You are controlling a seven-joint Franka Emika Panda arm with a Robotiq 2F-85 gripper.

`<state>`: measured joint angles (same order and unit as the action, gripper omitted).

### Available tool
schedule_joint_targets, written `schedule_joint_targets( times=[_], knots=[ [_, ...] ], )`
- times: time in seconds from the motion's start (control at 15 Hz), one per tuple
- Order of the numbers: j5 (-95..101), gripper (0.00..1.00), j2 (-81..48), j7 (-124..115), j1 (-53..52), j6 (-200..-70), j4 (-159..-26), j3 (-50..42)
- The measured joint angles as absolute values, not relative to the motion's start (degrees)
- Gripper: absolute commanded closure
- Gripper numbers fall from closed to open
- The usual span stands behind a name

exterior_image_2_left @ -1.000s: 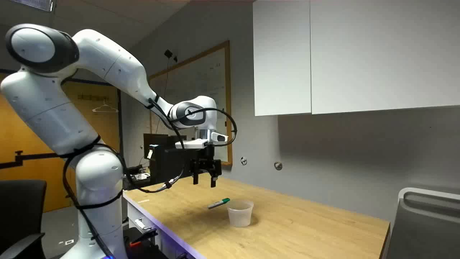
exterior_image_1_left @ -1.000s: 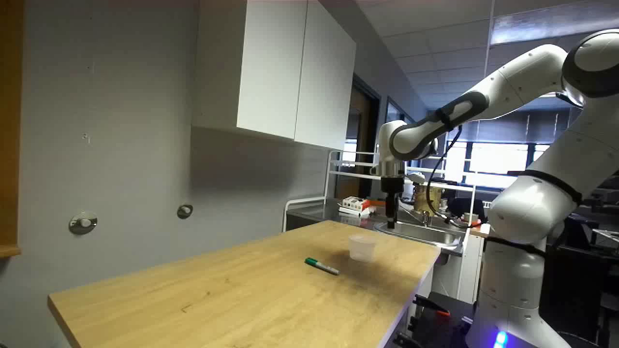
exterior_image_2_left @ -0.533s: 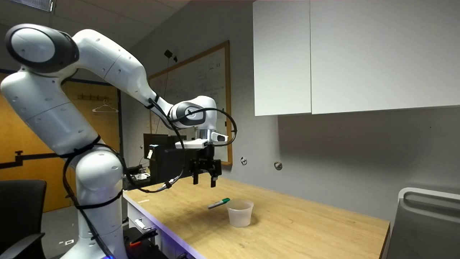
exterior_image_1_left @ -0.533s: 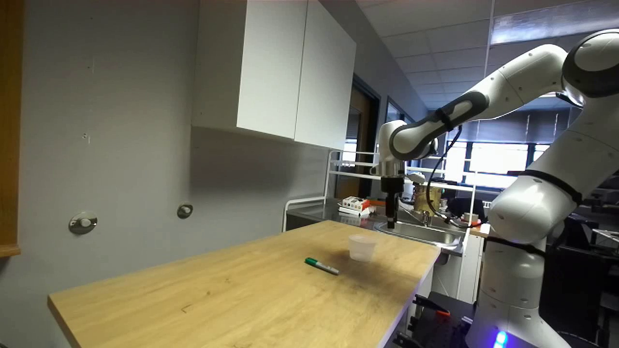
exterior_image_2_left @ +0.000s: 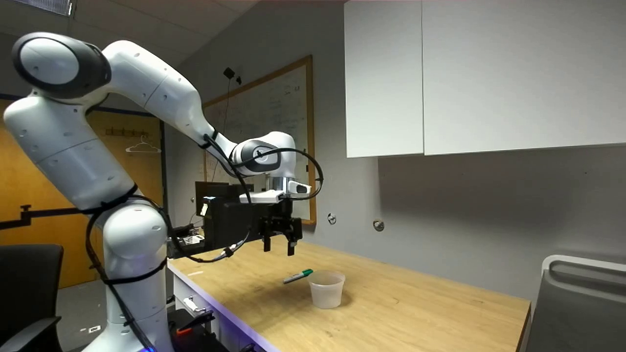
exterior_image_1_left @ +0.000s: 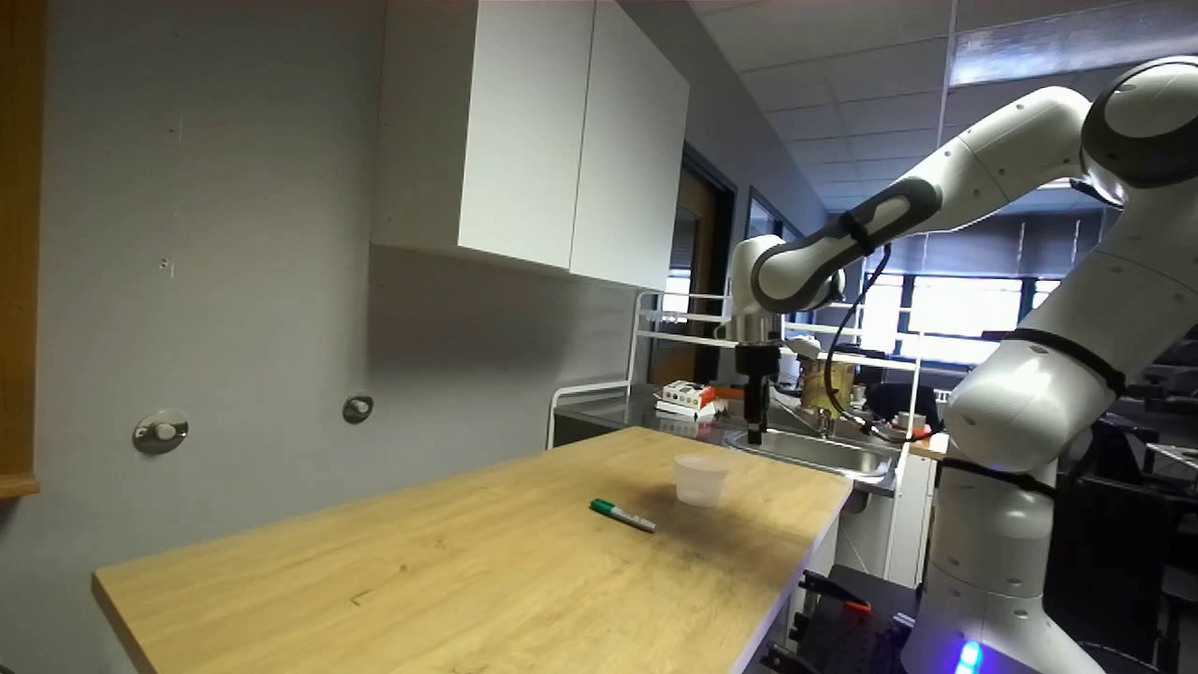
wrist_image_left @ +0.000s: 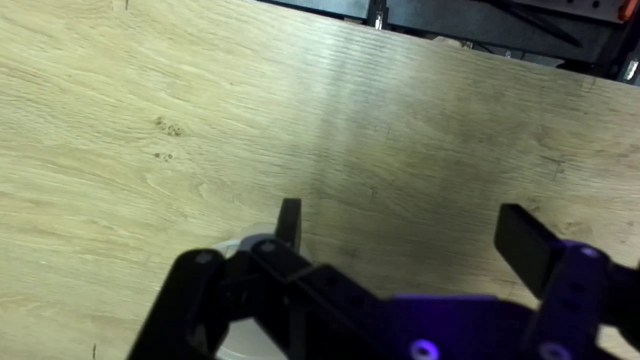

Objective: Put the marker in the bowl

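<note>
The marker (exterior_image_1_left: 622, 516), with a green cap and a grey-white body, lies flat on the wooden tabletop close beside the bowl. It also shows in an exterior view (exterior_image_2_left: 298, 276). The bowl (exterior_image_1_left: 700, 482) is a small, whitish, see-through cup standing upright on the tabletop, also seen in an exterior view (exterior_image_2_left: 326, 291). In the wrist view part of the bowl (wrist_image_left: 247, 340) shows behind the left finger; the marker is not visible there. My gripper (exterior_image_2_left: 279, 248) is open and empty, fingers pointing down, well above the tabletop. In the wrist view its fingers (wrist_image_left: 400, 210) are wide apart with only wood between.
The wooden tabletop (exterior_image_1_left: 421, 580) runs along a grey wall. A white wall cabinet (exterior_image_1_left: 571, 140) hangs above it. A metal sink (exterior_image_1_left: 824, 454) and a small box (exterior_image_1_left: 688, 393) are beyond the table's far end. A black chair (exterior_image_2_left: 29, 293) stands behind the arm.
The arm has shifted very slightly but the gripper has hardly moved. The marker and the bowl have not moved.
</note>
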<state>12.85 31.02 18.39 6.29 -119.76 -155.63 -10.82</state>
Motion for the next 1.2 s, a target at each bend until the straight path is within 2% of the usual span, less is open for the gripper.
schedule_joint_targets(
  times=[0.6, 1.2],
  knots=[
    [9.61, 0.0, 22.19, 17.68, 0.54, -127.08, -151.49, -5.96],
    [-0.33, 0.0, 7.07, 10.19, -3.63, -129.04, -140.05, -1.03]
  ],
)
